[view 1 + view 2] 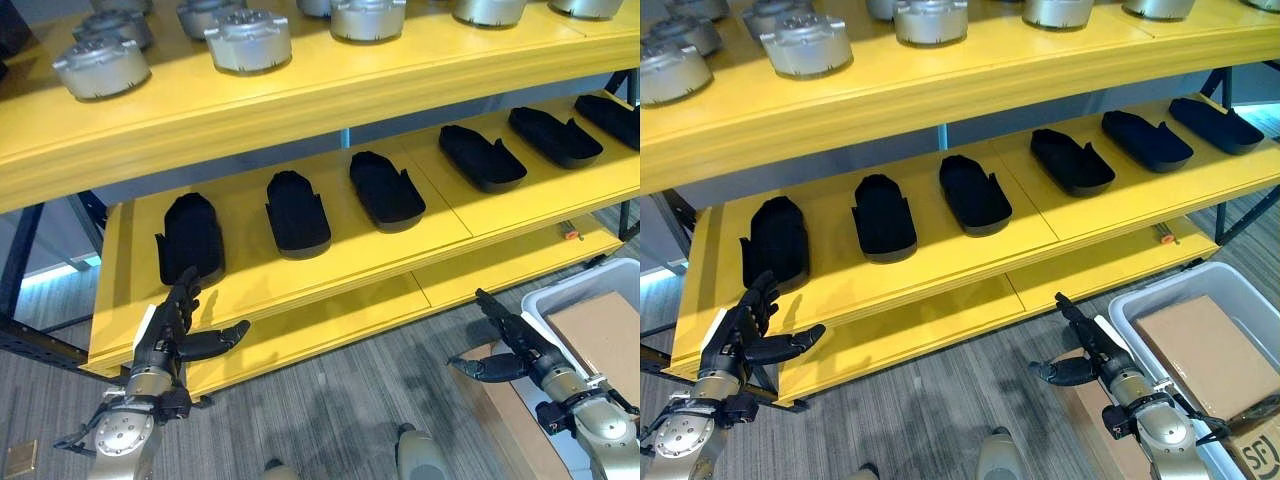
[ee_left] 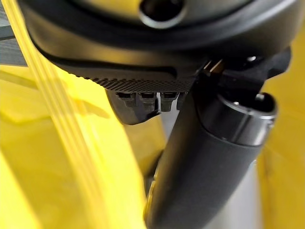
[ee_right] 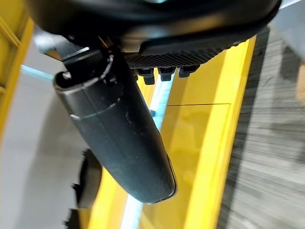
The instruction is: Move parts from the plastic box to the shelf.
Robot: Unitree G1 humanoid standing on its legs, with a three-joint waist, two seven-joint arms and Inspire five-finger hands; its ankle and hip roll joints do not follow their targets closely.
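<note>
Grey wood-grain floor fronted a yellow metal shelf [image 1: 330, 260] carrying rigid-looking black moulded parts [image 1: 298, 213], likely light, best taken by the long edges; grey plastic box [image 1: 1160, 292] sat right; left hand [image 1: 178, 335] and right hand [image 1: 1087, 357] hung empty, fingers spread.

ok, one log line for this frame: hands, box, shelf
left hand: open, empty, by lower shelf edge | right hand: open, empty, beside plastic box | black parts: row on middle shelf

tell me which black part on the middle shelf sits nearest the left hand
The leftmost black moulded part, at the row's left end; the left hand hovers open just below it.
</note>
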